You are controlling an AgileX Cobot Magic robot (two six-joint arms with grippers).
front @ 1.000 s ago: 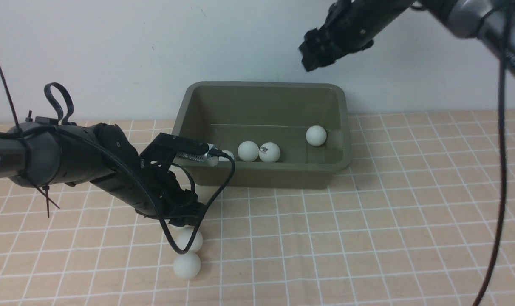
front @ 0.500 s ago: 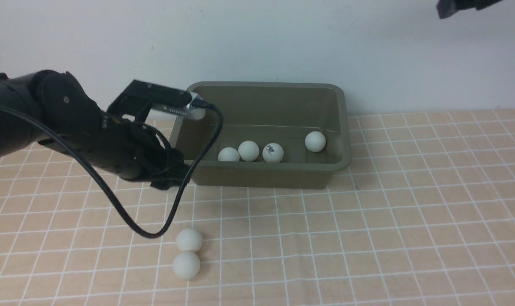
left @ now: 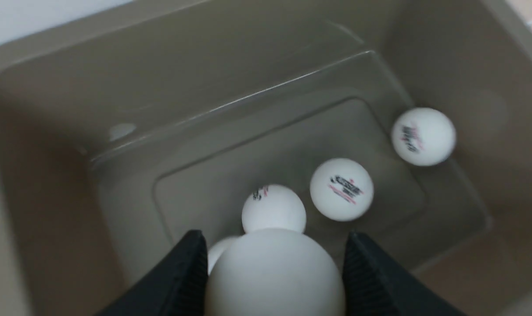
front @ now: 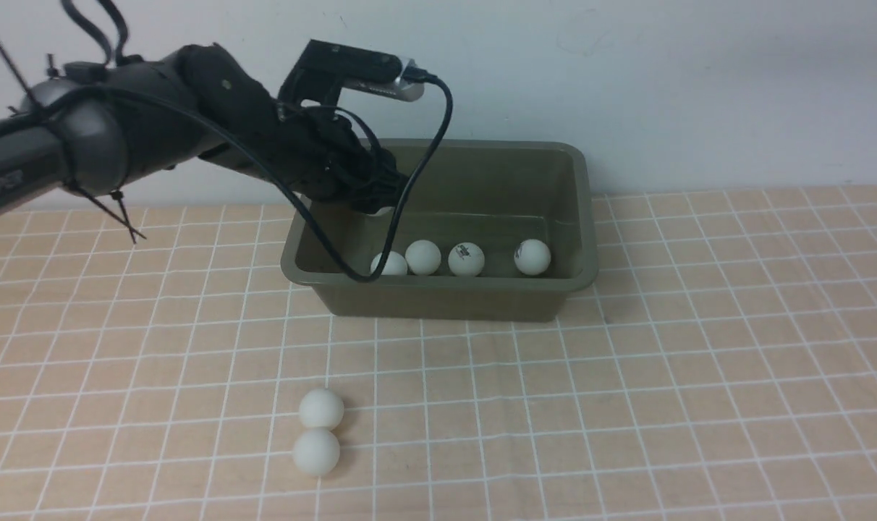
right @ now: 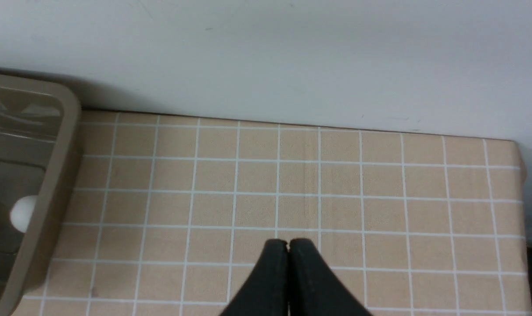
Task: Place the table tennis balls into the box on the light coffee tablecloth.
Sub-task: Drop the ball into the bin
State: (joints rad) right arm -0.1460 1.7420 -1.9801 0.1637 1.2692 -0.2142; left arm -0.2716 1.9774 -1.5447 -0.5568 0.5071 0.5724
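Left wrist view: delivery step, the left gripper (left: 274,240) clamped on a ball (left: 272,281) above the box (left: 231,66) holding four balls (front: 466,259); the next move is probably release, with two balls (front: 320,409) left on the cloth (front: 626,405) before the box; right gripper (right: 288,242) pressed together, empty, beside the box

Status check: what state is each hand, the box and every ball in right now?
Box: upright, open-topped.
Balls in box: four, loose along the near wall.
Held ball: gripped above the box, not yet released.
Left hand: shut on the held ball.
Right hand: shut, empty.
Outside balls: two, touching, on the cloth in front of the box.
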